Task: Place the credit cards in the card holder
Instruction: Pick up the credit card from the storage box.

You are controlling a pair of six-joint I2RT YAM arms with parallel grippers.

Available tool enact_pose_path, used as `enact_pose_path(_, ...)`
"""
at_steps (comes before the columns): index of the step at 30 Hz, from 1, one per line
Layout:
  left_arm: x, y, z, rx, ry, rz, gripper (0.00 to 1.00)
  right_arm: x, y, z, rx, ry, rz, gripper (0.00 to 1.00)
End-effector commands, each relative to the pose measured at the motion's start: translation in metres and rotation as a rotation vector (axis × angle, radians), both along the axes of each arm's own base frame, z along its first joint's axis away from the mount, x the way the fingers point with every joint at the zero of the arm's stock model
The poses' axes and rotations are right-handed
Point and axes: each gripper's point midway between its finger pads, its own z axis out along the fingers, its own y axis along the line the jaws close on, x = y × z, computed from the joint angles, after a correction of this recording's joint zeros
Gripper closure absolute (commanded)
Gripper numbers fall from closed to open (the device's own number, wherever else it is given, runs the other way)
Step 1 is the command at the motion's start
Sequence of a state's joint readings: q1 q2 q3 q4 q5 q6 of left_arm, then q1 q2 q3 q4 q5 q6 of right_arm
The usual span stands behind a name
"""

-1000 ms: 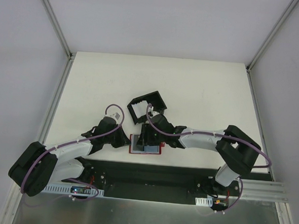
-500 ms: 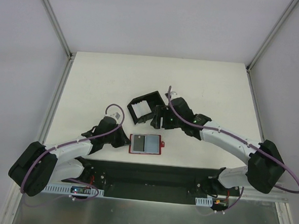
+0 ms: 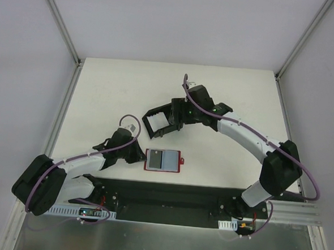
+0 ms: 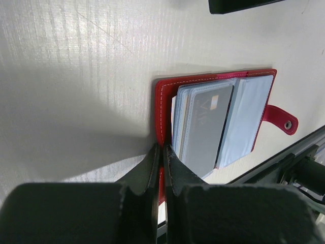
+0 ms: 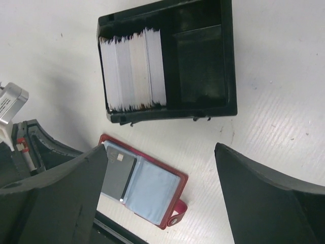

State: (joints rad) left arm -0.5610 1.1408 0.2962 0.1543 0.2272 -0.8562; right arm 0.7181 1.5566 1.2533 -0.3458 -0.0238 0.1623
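Note:
The card holder lies open on the table near the front edge, red outside and pale blue inside. A grey credit card sits in its left sleeve. My left gripper is shut on the holder's red left edge, pinning it. More credit cards stand on edge as a white stack in the left compartment of a black box. My right gripper hangs open and empty above the table. From the top view it hovers over the box's right side.
The black box sits behind the holder, its right compartment empty. The holder's snap tab points right. A dark rail runs along the table's front edge, just beside the holder.
My right gripper has lifted off the card holder, swung back over the black box and opened wide. The grey card stays in the holder. The left arm has not moved.

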Motion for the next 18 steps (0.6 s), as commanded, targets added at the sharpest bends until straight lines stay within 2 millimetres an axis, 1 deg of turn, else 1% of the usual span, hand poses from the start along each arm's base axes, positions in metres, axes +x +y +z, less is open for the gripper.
enact_pose_path(1, 0.005, 0.010, -0.006, 0.062, 0.005, 0.014, 1.00, 0.013, 0.004, 0.005, -0.012, 0.029, 0.039, 0.11)
enact_pose_path(6, 0.005, 0.013, -0.006, 0.066, 0.004, 0.017, 1.00, 0.027, 0.018, 0.006, -0.001, 0.058, 0.073, 0.11)
enact_pose_path(8, 0.005, 0.016, -0.006, 0.066, 0.003, 0.026, 1.00, 0.035, 0.025, 0.009, 0.002, 0.054, 0.080, 0.11)
enact_pose_path(13, 0.006, 0.029, -0.008, 0.070, -0.005, 0.061, 1.00, 0.045, 0.040, 0.005, 0.010, 0.081, 0.117, 0.11)
enact_pose_path(16, 0.007, 0.033, -0.007, 0.065, -0.012, 0.067, 1.00, 0.051, 0.047, 0.000, 0.006, 0.089, 0.138, 0.09)
enact_pose_path(18, 0.006, 0.035, -0.008, 0.066, -0.008, 0.071, 1.00, 0.053, 0.050, -0.010, -0.013, 0.117, 0.144, 0.09)
